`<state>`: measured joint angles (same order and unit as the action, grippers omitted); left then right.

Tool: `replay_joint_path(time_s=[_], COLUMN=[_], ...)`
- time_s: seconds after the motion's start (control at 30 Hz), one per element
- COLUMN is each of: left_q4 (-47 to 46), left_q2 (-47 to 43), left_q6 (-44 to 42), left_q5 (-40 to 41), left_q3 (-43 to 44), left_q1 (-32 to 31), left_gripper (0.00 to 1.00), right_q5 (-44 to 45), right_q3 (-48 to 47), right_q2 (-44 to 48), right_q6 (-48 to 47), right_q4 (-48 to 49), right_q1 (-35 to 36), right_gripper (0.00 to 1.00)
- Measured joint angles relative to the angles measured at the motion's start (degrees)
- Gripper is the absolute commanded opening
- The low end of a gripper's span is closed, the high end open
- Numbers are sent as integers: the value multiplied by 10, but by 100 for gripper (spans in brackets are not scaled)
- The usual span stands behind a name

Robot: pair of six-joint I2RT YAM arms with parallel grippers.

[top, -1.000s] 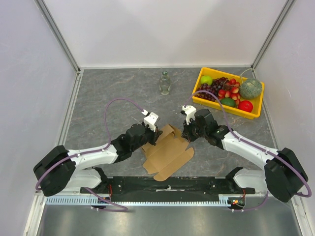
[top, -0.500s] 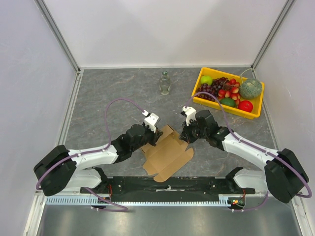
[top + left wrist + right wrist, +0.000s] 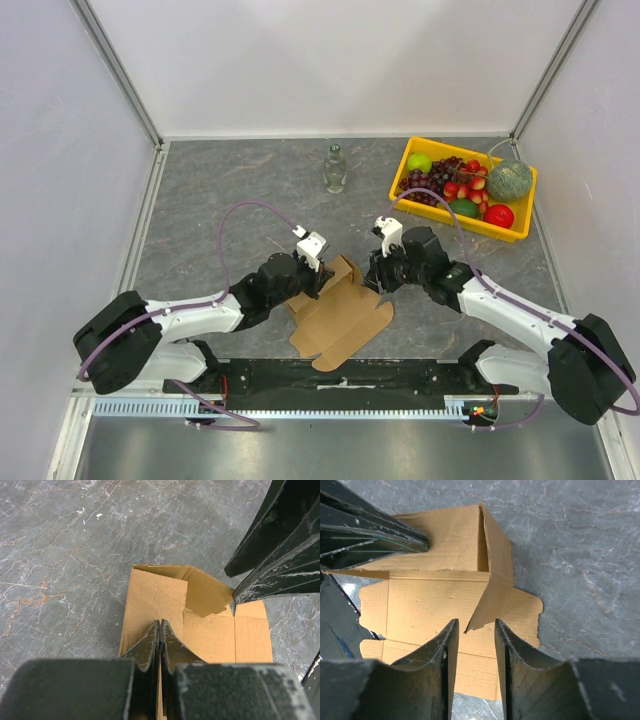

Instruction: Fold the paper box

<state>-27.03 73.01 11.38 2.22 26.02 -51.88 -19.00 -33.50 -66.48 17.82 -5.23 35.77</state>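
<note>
Looking from the top external view, the paper box [image 3: 340, 318] is seen as a plain brown cardboard sheet, partly folded. It is lying on the grey marbled desk [image 3: 220, 190] close to the near edge, between the two arms. Its far end is raised into a low wall, while the near flaps are lying flat. The left claw [image 3: 322, 272] is placed at the far left corner of the box and the right claw [image 3: 373, 283] at its far right side. A glass bottle [image 3: 335, 168] and a yellow tray [image 3: 528, 205] of fruit are standing well apart from the box, toward the far edge, with grey surface between.

In the left wrist view, the left fingers [image 3: 147, 645] are pressed together over the cardboard. A thin brown strip is seen between them, but the box is not pinched. A standing wall and a bent flap are seen beyond the tips.

In the right wrist view, the right fingers [image 3: 442, 650] are parted. The ragged corner of a raised flap is lying in the gap, and no contact with either pad can be made out. Grey desk is seen to the right of the box.
</note>
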Motion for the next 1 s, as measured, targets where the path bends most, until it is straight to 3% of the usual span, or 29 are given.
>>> replay_joint_path(time_s=[0.13,0.33,0.57,0.73,1.0], left_q4=[-1,-1,2,4,19], left_q2=[1,0,-3,-5,-12], left_q6=[0,-2,-4,-4,-8], left_q5=[-4,-4,-4,-4,-4], left_q3=[0,0,0,0,4], left_q1=[0,0,0,0,0], left_gripper=[2,2,2,2,2], right_q5=[15,94,180,169,109], right_q3=[-1,-25,-73,-74,-47], right_q2=[28,49,-44,-106,-102], right_q6=[3,8,-12,-52,-91], right_q4=[-2,-9,-5,-11,16], right_q1=[0,-1,-13,-15,-15], right_gripper=[54,54,55,59,61])
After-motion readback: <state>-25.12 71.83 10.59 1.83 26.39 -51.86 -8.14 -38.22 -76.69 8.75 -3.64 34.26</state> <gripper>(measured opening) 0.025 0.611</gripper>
